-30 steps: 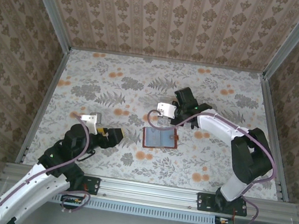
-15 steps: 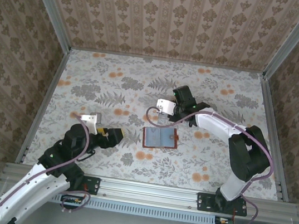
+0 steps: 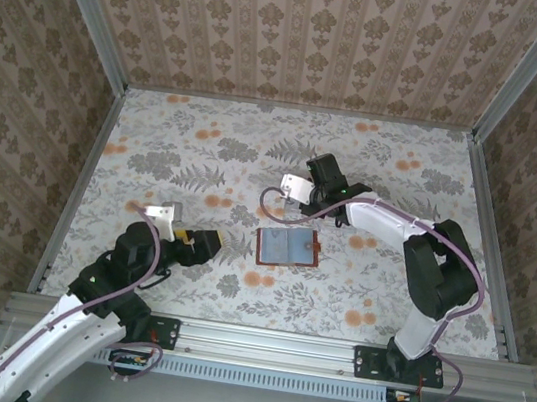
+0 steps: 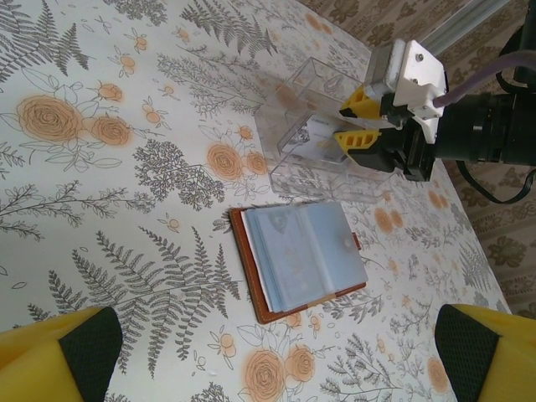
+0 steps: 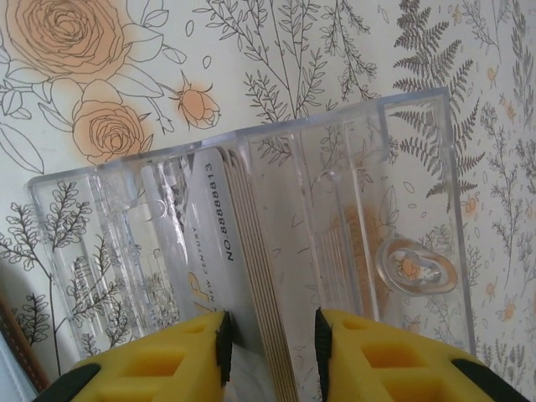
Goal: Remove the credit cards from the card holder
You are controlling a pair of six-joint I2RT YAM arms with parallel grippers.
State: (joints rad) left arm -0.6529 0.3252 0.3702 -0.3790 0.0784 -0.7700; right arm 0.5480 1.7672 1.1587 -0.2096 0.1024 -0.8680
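Credit cards [image 5: 239, 243], seemingly stiff and slick, sat between my right gripper's [image 5: 270, 339] jaws (grip unclear; left gripper [image 3: 209, 245] gaped); I'd pinch their faces.

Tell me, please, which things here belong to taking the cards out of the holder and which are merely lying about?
Belong to the job: card holder, lying open; credit cards, standing on edge; right claw, straddling them; clear tray, holding those cards.
Just lying about: left claw, open, apart from the holder.
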